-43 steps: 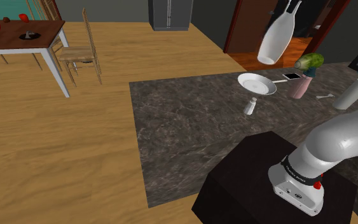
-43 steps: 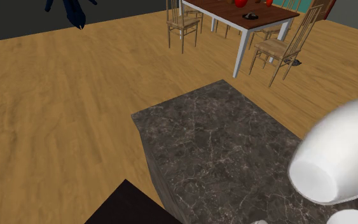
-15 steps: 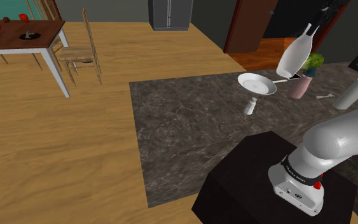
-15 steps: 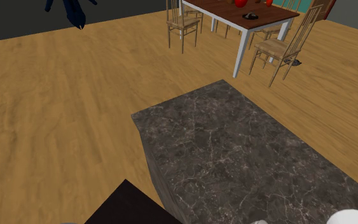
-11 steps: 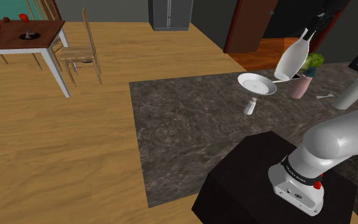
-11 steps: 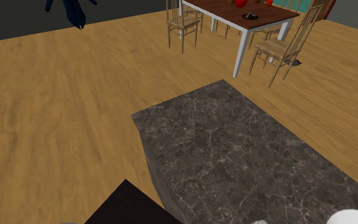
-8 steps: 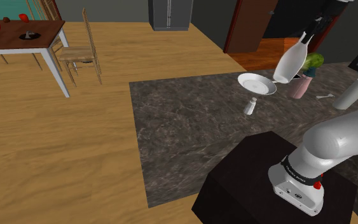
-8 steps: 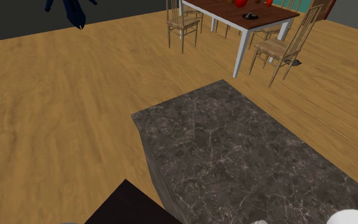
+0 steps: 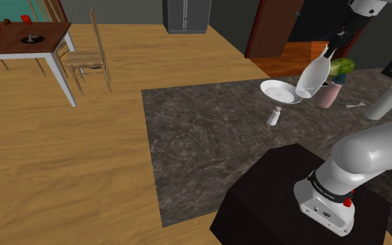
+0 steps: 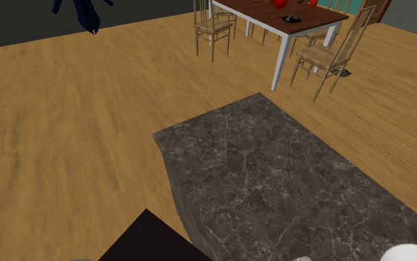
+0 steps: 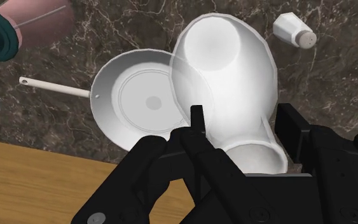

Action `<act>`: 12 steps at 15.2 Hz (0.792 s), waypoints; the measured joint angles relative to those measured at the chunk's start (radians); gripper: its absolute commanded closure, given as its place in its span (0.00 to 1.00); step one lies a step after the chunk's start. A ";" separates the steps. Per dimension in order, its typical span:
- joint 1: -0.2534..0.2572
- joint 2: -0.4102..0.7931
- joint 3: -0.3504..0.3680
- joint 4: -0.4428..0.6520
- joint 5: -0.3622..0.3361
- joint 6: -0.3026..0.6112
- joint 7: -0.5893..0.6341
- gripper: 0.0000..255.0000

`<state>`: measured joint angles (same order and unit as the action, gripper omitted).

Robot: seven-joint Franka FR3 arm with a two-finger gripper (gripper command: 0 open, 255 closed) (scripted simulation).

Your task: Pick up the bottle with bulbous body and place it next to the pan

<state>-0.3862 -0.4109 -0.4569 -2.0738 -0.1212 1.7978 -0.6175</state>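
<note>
Pick-up done. White bottle [image 9: 310, 78] up off the dark marbled worktop [image 9: 208, 139], pinched at the neck between the fingers [image 11: 196, 124] of the black gripper [image 9: 336, 39]. Hanging tilted, bulbous end down, above the rim of the white pan [image 9: 279, 91] on the shoulder view's right side. From the wrist view, overlapping the pan's edge on the side toward the small shaker [image 11: 292, 30]. Placing not yet done: resting on nothing, not released. Left, by judgement: shifting off the pan to bare worktop just beside it, lowering to contact, letting go. Roughly past halfway. Pink vase [image 9: 328, 95] close by, worth avoiding.
</note>
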 measured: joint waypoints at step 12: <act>-0.007 0.004 -0.019 -0.155 -0.009 0.159 -0.004 1.00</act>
<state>-0.3933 -0.4073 -0.4761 -2.2289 -0.1306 1.9565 -0.6216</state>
